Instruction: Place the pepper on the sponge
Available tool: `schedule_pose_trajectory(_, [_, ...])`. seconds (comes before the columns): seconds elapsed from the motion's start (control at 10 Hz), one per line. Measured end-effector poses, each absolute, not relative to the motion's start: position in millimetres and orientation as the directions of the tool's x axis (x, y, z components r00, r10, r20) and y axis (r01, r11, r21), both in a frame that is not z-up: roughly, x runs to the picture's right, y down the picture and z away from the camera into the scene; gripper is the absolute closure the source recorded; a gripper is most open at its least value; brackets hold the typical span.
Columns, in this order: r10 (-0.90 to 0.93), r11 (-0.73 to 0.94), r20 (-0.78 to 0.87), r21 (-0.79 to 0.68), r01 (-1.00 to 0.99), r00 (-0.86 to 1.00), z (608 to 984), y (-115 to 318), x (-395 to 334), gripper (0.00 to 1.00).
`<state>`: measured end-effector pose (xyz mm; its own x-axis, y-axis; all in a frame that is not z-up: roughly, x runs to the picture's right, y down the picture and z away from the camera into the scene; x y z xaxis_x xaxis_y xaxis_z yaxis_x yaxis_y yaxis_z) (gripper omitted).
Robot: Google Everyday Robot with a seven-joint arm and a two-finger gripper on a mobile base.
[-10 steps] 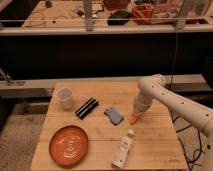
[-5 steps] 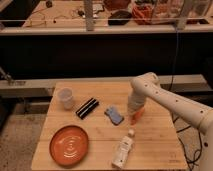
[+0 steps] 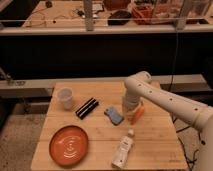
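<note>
The slim orange-red pepper is at the right middle of the wooden table, tilted, with its upper end to the right of my gripper. My gripper points down on the end of the white arm that comes in from the right. It sits right at the pepper's left side, touching or overlapping it. The blue-grey sponge lies flat on the table just left of the gripper, a small gap away. The pepper is beside the sponge, not on it.
A black block with pale stripes lies left of the sponge, with a white cup beyond it. An orange plate sits at the front left. A white squeeze bottle lies near the front edge, below the gripper.
The arm has swung left across the table, bringing the gripper closer to the sponge. The pepper stays in place, now more in view to the gripper's right.
</note>
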<state>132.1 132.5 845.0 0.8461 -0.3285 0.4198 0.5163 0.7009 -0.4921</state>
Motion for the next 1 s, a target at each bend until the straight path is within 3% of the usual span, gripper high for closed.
schedule_pose_trajectory(0.3, [-0.349,0.694,0.437,-0.474,0.542,0.829,844,128,118,0.95])
schedule_pose_trajectory(0.6, [-0.348,0.698,0.437,-0.469,0.54,0.829,844,123,125,0.78])
schedule_pose_trajectory(0.8, [-0.347,0.698,0.439,-0.469,0.541,0.829,845,124,136,0.57])
schedule_pose_trajectory(1.0, [-0.356,0.697,0.447,-0.458,0.552,0.821,844,122,127,0.53])
